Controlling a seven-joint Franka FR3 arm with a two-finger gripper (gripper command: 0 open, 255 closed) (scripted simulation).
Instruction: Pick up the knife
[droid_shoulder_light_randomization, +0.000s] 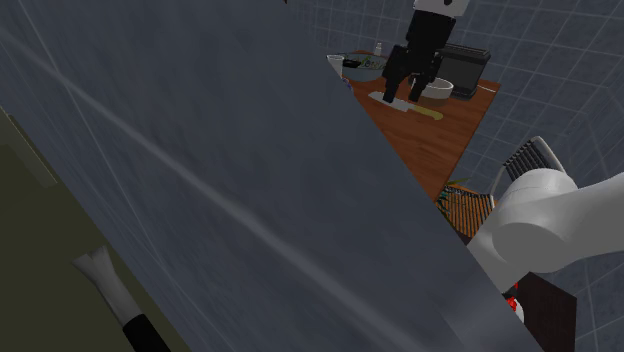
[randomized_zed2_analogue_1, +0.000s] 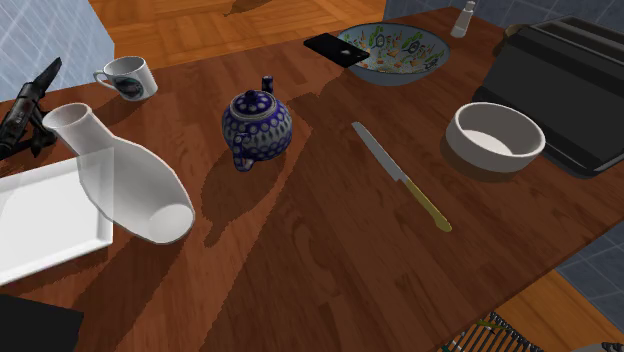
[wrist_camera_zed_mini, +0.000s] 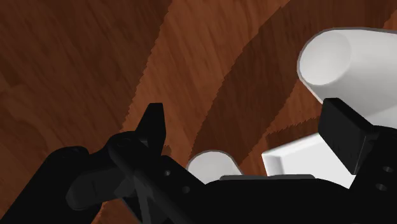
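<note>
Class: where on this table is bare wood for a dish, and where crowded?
Bare: the wide strip between knife, teapot and the table edge at the second exterior view's bottom. Crowded: around white bowl, black appliance, patterned bowl.

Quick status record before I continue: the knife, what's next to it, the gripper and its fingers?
knife: lies flat on the wooden table; grey blade, yellow handle; nothing touches it
neighbours: blue teapot on one side, white bowl on the other, both apart from it
gripper: fingers open, holding nothing
task state: knife not yet picked up
</note>
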